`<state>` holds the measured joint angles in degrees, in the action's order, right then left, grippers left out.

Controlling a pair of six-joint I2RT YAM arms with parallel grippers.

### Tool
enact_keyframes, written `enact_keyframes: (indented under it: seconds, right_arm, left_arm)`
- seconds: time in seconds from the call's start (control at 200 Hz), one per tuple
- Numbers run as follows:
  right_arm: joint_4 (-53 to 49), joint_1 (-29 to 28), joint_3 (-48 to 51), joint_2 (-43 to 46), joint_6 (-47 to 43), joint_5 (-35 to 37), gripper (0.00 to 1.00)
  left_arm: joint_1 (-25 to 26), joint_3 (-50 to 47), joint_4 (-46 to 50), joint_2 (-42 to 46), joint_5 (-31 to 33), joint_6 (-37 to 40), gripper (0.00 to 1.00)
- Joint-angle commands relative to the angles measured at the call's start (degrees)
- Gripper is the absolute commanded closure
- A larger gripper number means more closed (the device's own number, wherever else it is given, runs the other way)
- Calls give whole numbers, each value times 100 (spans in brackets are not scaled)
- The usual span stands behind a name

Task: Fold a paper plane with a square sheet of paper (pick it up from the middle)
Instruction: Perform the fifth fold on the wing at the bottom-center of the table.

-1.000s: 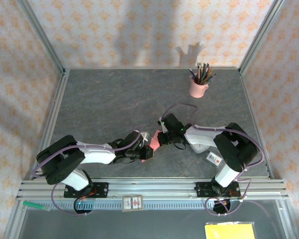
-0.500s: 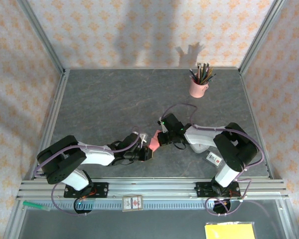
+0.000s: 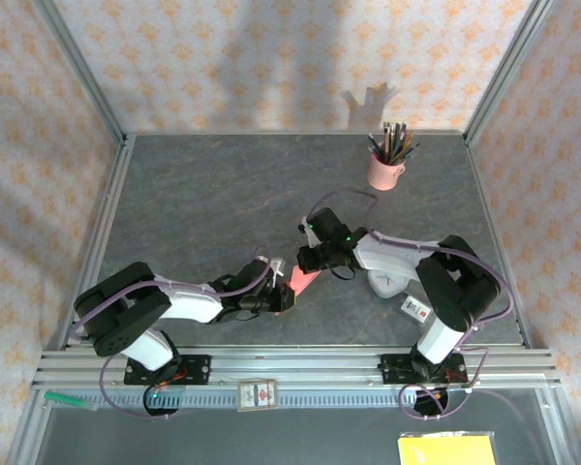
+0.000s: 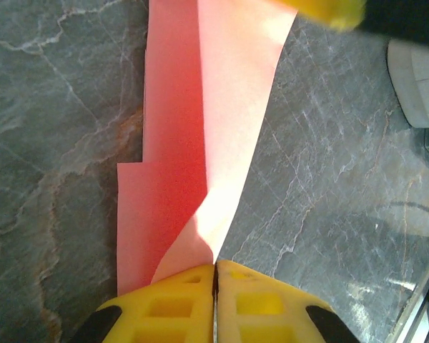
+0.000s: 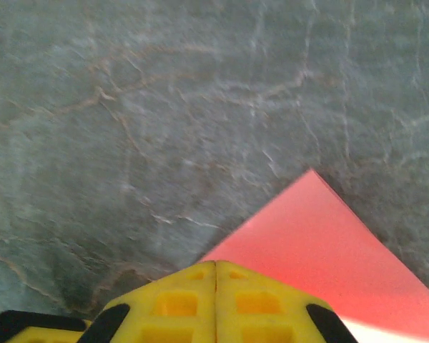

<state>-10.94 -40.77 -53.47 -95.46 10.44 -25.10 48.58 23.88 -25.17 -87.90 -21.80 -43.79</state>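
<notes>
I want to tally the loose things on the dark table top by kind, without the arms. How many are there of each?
Pink paper sheet: 1
Pink cup with pencils: 1
White rounded object: 1
Small white card: 1
Total: 4

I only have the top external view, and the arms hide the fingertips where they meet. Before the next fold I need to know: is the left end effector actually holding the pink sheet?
Observer: Not yet. In the left wrist view the left end effector is not quite shut, and the pink sheet runs straight into the seam between its fingers.
Operator: And the right one, is it on the paper too?
Observer: The right end effector is shut. A pointed corner of the sheet sticks out beside its fingers, but I cannot tell whether it is pinched.
</notes>
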Motion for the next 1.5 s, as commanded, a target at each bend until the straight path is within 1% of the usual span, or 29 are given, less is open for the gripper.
enact_keyframes:
  seconds: [0.0, 0.1, 0.26, 0.435, 0.541, 0.656, 0.896, 1.166, 1.336, 1.496]
  right_arm:
    - [-463, 8, -128, 304, -42, -13, 93]
    - [-531, 9, -36, 543, 46, -90, 93]
    - [-128, -1, 499, 839, 519, -665, 93]
    - [258, -1, 1040, 1487, 818, -455, 93]
    - [463, -1, 1278, 1714, 947, -577, 93]
    - [1054, -16, 1659, 1599, 1250, -959, 93]
    - [1761, -119, 1788, 1144, 1504, -1232, 94]
    - [2023, -240, 1679, 678, 1539, -1326, 94]
    - [2055, -247, 1501, 379, 1445, -1348, 95]
    - [2013, -247, 1394, 271, 1365, -1341, 95]
  left_arm:
    - [-14, -219, 838, -364, 132, -81, 88]
    - [-13, -217, 838, -371, 123, -111, 88]
    - [-13, -217, 865, -368, 131, -137, 89]
    - [-17, -234, 821, -369, 105, -187, 89]
    - [-17, -243, 805, -345, 105, -215, 89]
    - [-16, -261, 794, -320, 114, -229, 89]
    - [-20, -236, 793, -359, 89, -209, 89]
    - [-32, -182, 812, -381, 71, -174, 89]
    - [-32, -199, 847, -361, 74, -173, 89]
    - [-33, -235, 864, -333, 97, -182, 89]
